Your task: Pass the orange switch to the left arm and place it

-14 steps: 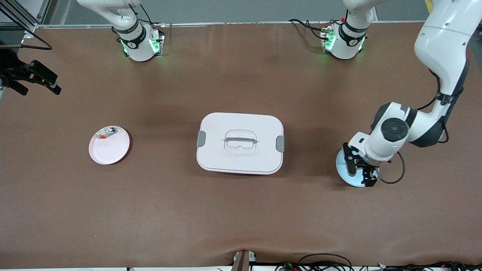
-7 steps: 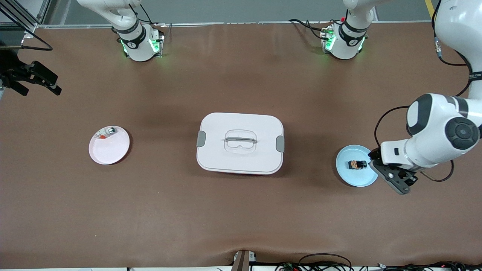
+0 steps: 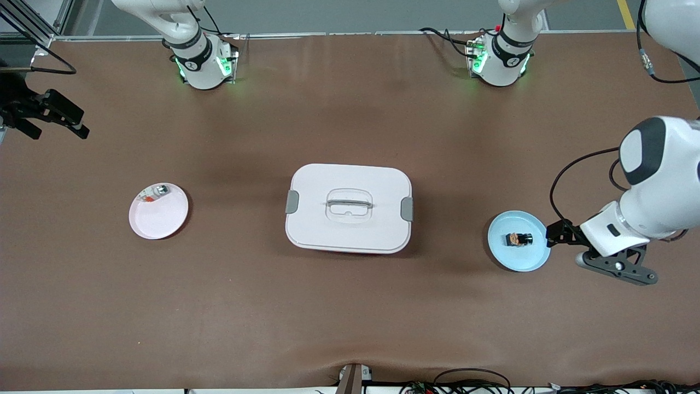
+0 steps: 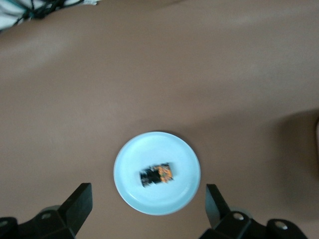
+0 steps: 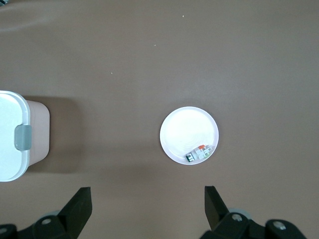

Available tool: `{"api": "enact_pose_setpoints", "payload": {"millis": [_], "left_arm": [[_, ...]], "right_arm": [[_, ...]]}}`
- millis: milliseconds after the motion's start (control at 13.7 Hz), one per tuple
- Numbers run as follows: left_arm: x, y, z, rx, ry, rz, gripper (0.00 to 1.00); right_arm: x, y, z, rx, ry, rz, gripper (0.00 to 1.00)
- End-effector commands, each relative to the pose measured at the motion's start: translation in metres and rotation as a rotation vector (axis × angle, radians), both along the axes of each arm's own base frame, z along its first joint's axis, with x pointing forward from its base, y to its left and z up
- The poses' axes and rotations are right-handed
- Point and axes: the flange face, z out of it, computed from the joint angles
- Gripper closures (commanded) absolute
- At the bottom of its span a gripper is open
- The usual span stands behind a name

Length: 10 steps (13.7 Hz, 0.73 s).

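The orange switch (image 3: 519, 238) lay on the blue plate (image 3: 502, 253) toward the left arm's end of the desk (image 3: 350, 306), well apart from the box (image 3: 349, 208) at the middle. The left claw (image 3: 601, 253) hung just beside that plate with fingers spread wide and empty, while the right claw (image 3: 52, 116) waited wide open over the desk's edge at the right arm's end, farther from the front camera than the pink plate (image 3: 158, 216)

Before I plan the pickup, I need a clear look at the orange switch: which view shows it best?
The left wrist view: the orange switch lies in the middle of the blue plate, large enough to show its orange markings. The front view shows it only as a tiny dark piece. The right wrist view does not show it.
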Motion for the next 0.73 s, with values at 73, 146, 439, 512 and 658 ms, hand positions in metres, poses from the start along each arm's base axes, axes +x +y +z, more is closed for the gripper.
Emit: {"api": "enact_pose_setpoints", "payload": {"millis": [73, 146, 439, 512, 658], "left_arm": [[-0.028, -0.007, 0.048, -0.018, 0.033, 0.236, 0.00], [-0.035, -0.010, 0.058, -0.009, 0.053, 0.292, 0.00], [-0.065, -0.011, 0.098, 0.002, 0.089, 0.322, 0.00], [-0.070, -0.008, 0.109, -0.004, 0.074, 0.333, 0.00], [-0.074, 0.010, 0.119, 0.012, 0.057, 0.332, 0.00]], "right_arm": [[0.004, -0.004, 0.002, -0.012, 0.007, -0.019, 0.00], [0.004, -0.004, 0.002, -0.012, 0.007, -0.019, 0.00], [0.004, -0.005, 0.001, -0.013, 0.008, -0.022, 0.00], [0.004, -0.005, 0.001, -0.013, 0.008, -0.022, 0.00], [0.004, -0.004, 0.001, -0.013, 0.008, -0.019, 0.00]]}}
